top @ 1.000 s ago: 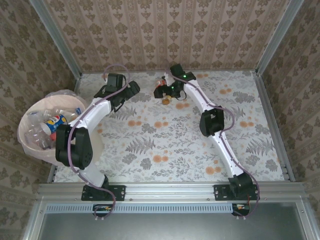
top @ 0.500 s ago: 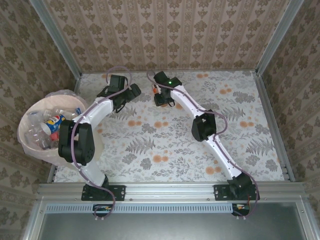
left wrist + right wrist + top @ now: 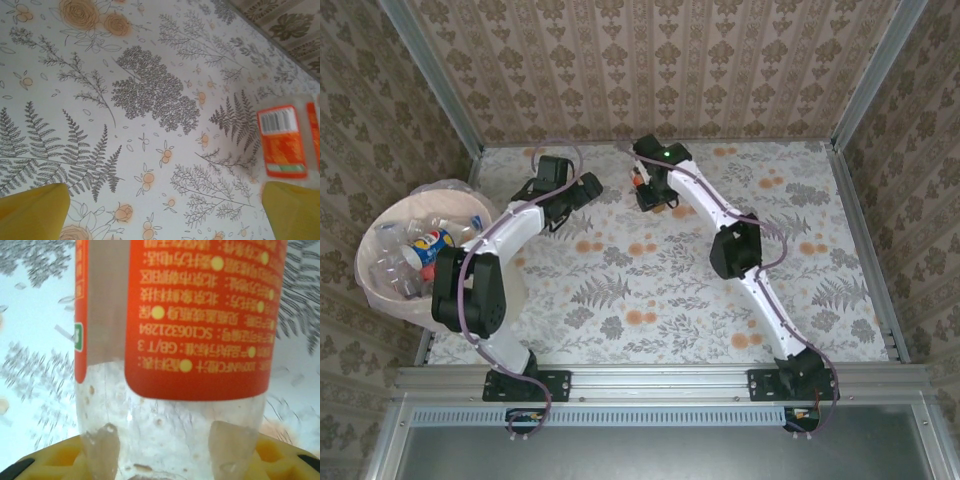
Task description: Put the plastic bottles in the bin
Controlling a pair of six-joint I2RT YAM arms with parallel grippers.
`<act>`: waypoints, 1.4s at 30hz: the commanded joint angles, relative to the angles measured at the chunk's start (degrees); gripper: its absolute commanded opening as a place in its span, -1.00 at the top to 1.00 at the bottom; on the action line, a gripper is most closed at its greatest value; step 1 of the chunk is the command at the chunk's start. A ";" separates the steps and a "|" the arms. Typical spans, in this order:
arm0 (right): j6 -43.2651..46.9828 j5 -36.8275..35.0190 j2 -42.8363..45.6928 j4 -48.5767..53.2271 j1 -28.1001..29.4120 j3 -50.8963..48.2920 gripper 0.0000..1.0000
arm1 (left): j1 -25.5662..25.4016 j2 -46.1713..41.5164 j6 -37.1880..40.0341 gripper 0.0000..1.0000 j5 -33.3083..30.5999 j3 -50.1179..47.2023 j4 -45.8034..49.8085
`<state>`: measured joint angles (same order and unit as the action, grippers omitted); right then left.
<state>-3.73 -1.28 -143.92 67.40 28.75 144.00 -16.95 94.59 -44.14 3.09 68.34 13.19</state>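
Observation:
My right gripper (image 3: 165,447) is shut on a clear plastic bottle (image 3: 175,340) with an orange label, and its pads (image 3: 100,445) press the bottle's clear end. From above, that gripper (image 3: 644,186) and the bottle (image 3: 639,180) are at the far middle of the table. My left gripper (image 3: 586,186) is open just left of them, over bare tablecloth. In the left wrist view the bottle's orange label (image 3: 281,141) shows at the right, beyond the left gripper (image 3: 162,212). The pale pink bin (image 3: 365,282) stands at the left edge with several bottles (image 3: 425,245) in it.
The floral tablecloth (image 3: 650,290) covers the table. Patterned walls and metal posts (image 3: 430,75) close in the back and both sides. The left arm's elbow (image 3: 465,290) is beside the bin.
My right gripper has shut on the orange-labelled bottle and shifted a little with it. The left arm has barely moved and its gripper stays open.

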 commanded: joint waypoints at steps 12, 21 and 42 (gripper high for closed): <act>-4.25 2.58 43.29 -32.46 -0.90 -52.69 0.40 | -2.20 -3.21 -2.94 -1.00 14.24 -4.64 -17.46; -10.20 10.94 55.13 -55.94 -0.27 -73.72 0.42 | -5.38 -3.45 -4.87 -1.00 24.89 -8.67 -38.21; -14.72 27.36 60.11 -77.47 -0.28 -85.26 0.39 | -14.55 1.06 -0.08 -1.00 31.36 -2.63 -43.84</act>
<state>-18.06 21.58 -86.41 -4.84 28.12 59.59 -31.48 95.64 -46.61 36.73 63.81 -31.66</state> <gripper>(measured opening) 0.487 0.999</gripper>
